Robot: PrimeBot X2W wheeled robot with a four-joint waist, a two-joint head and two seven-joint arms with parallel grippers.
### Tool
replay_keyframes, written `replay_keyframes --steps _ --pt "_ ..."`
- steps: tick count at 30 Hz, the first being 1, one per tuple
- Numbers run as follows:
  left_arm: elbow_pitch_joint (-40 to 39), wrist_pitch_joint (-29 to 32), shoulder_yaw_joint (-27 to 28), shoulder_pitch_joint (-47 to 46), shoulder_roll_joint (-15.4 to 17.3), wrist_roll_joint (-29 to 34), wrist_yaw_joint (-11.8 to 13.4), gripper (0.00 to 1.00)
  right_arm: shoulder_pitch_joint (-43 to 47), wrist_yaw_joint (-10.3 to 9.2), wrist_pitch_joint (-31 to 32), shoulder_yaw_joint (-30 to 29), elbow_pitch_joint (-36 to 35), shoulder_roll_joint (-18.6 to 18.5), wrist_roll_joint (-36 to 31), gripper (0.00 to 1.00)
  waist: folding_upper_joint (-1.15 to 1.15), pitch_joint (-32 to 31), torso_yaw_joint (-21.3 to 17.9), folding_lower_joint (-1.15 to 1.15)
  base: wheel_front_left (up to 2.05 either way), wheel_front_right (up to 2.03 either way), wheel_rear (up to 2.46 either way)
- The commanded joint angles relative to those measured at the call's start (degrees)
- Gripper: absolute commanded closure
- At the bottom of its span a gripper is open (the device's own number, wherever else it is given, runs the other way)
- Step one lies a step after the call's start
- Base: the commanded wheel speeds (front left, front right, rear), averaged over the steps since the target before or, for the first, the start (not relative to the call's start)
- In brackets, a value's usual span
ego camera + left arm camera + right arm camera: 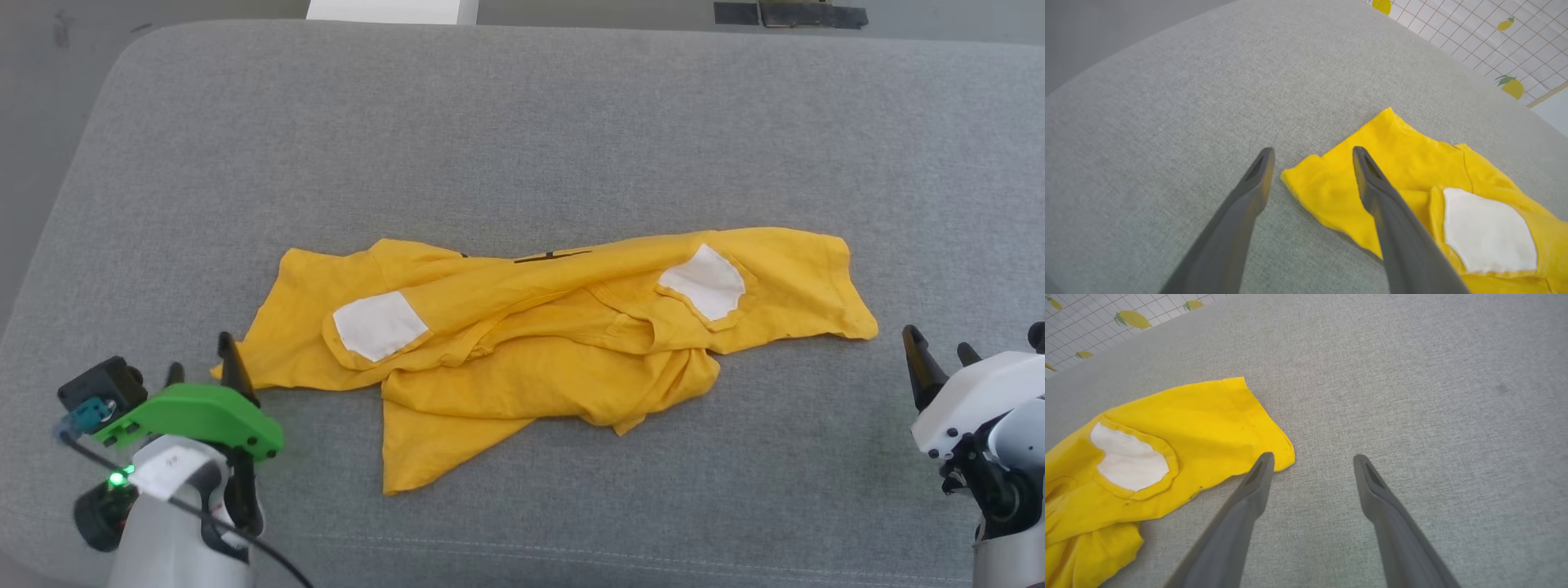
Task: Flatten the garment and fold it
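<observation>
The garment (522,343), a bright yellow T-shirt, lies crumpled and partly folded over itself across the middle of the grey cushion (522,122). Two white patches (377,324) show on it, and a black stroke mark (551,256) at its far edge. My left gripper (200,359) hovers open by the shirt's left corner. In the left wrist view that gripper (1312,152) has one finger over the garment (1412,171) corner, nothing held. My right gripper (939,343) stands open just right of the shirt. In its own view the right gripper (1313,458) is beside the garment (1200,416) edge.
The cushion's rounded edge shows at the left. A white object (392,10) and a dark one (788,12) sit beyond its far edge. A lemon-print tiled wall (1494,41) shows in the wrist views.
</observation>
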Motion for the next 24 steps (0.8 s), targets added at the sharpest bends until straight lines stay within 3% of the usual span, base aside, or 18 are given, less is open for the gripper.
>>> replay_keyframes --steps 1,4,10,24 --pt "-1.1 -2.3 -0.6 1.9 1.2 1.7 -0.6 0.00 0.8 -0.09 0.2 0.2 0.0 0.0 0.3 0.00 0.00 -0.1 0.1 0.00 0.00 0.00 0.00" --pt "-2.7 -6.0 -2.5 3.8 2.0 4.7 -1.1 0.00 1.0 -0.09 0.9 0.4 -0.1 0.0 -0.4 0.00 0.00 0.0 0.2 0.00 0.00 0.00 0.00" --pt "-5.9 -11.0 -6.6 6.1 1.8 9.6 0.1 0.00 -7.2 -0.09 12.2 4.3 2.5 0.0 -10.5 0.00 0.00 1.8 0.5 0.00 0.00 0.00 0.00" --pt "-6.8 -10.7 -8.7 4.6 0.9 9.7 0.8 0.00 -13.5 -0.09 18.9 8.0 13.8 -1.9 -17.8 0.00 0.00 4.8 2.8 0.00 0.00 0.00 0.00"
